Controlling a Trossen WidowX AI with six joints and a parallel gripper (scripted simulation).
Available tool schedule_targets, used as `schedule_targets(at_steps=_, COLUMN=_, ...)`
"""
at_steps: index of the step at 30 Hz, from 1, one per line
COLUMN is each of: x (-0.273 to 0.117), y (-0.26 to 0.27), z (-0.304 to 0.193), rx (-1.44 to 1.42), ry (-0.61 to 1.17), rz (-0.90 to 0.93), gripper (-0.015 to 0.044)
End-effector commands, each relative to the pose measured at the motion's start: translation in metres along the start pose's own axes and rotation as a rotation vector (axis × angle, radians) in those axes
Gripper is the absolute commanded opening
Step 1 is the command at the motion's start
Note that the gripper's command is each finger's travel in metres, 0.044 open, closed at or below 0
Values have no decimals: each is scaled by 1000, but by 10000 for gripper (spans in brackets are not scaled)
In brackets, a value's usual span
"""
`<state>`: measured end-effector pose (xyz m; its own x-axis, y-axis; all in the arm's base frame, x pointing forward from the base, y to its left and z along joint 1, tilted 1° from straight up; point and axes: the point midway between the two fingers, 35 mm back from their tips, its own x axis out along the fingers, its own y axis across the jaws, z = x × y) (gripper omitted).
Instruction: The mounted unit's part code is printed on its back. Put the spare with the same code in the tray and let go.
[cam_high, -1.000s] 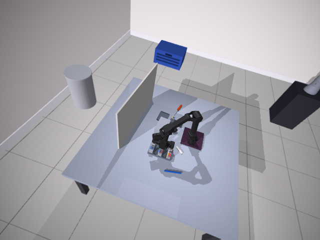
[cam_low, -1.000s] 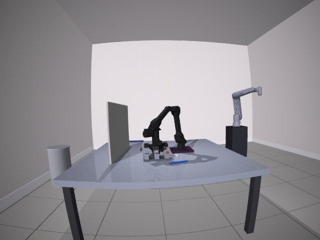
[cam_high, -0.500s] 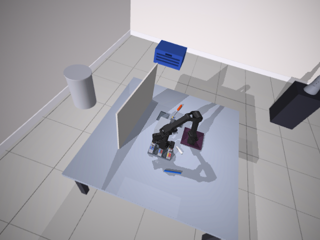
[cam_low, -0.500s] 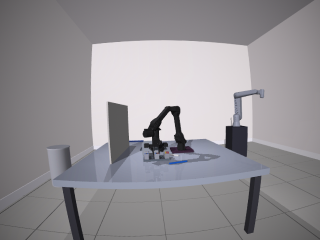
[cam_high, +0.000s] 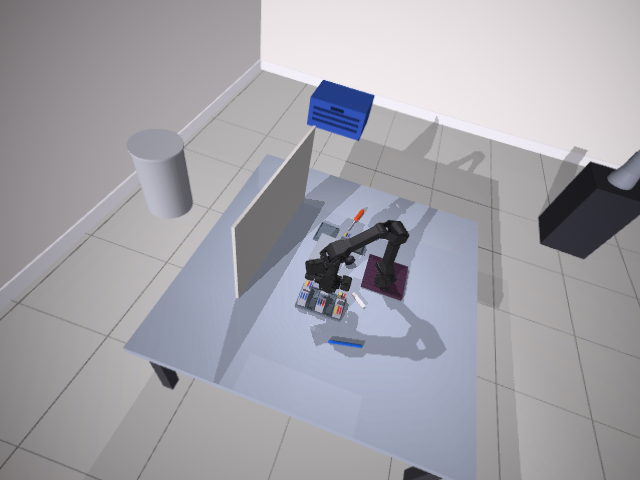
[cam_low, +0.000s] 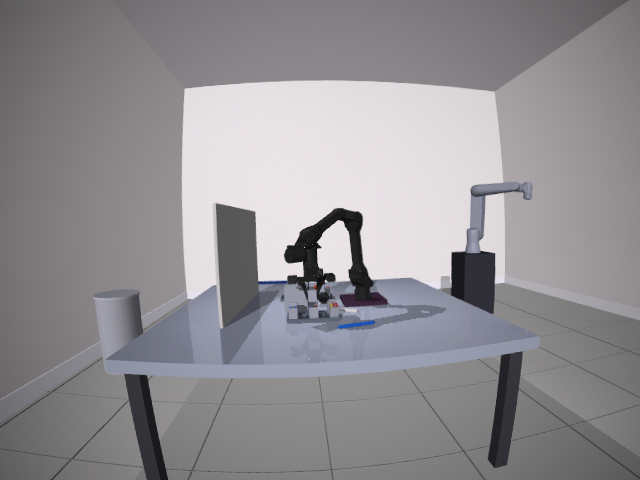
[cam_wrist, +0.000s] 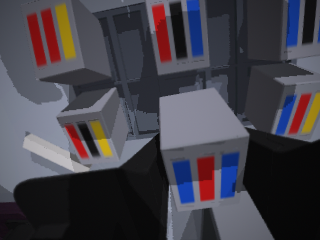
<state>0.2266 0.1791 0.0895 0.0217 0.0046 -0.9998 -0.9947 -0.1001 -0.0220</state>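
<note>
Top-right spare (cam_wrist: 300, 25) cut by wrist-view edge; tray (cam_high: 326, 229) half hidden under arm (cam_high: 361, 238)

Black arm (cam_high: 364, 238) arched from its base, wrist pointing down, gripper (cam_wrist: 200, 170) closed on a blue-red-blue striped block (cam_wrist: 204, 150)

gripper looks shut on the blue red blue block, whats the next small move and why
Probably a short straight lift. In the wrist view the gripper is shut on the blue-red-blue spare, with other striped spares close by, such as the red-black-yellow one and the blue-red-yellow one. Rising clear first should avoid knocking them before carrying it toward the tray. Whether this code matches the mounted unit cannot be seen here.
</note>
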Motion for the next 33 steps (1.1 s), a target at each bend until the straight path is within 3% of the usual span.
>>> schedule_targets(at_steps=1, x=-27, y=0, z=-1, rx=-3, ry=-4, rz=-14, gripper=0)
schedule_targets(at_steps=12, x=-31, y=1, z=-1, rx=-1, ry=-4, rz=-7, gripper=0)
schedule_targets(at_steps=28, x=-101, y=2, z=-9, rx=-4, ry=-4, rz=-14, gripper=0)
schedule_targets(at_steps=33, x=-104, y=1, z=-10, rx=-4, ry=-3, rz=-14, gripper=0)
